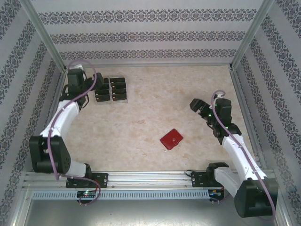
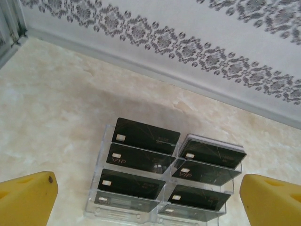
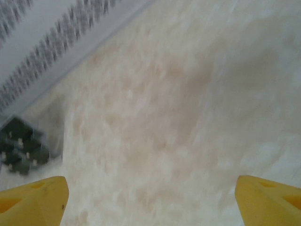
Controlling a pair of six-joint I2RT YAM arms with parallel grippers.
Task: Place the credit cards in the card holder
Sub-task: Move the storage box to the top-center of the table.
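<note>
Several black credit cards (image 1: 111, 89) stand in two columns in a clear tiered tray (image 1: 99, 100) at the back left. In the left wrist view the credit cards (image 2: 141, 160) lie just ahead of my left gripper (image 2: 146, 181), which is open with its yellow fingertips (image 2: 28, 197) wide apart either side of the tray (image 2: 94, 207). The card holder (image 1: 171, 139), a small red closed wallet, lies on the table right of centre. My right gripper (image 1: 195, 104) hovers behind and to the right of it, open (image 3: 150, 188), with bare table between its fingers.
Patterned walls and metal posts (image 1: 44, 35) enclose the marble-look table (image 1: 150, 108). The tray sits close to the back left corner. In the blurred right wrist view the cards (image 3: 21, 146) show as a dark patch at far left.
</note>
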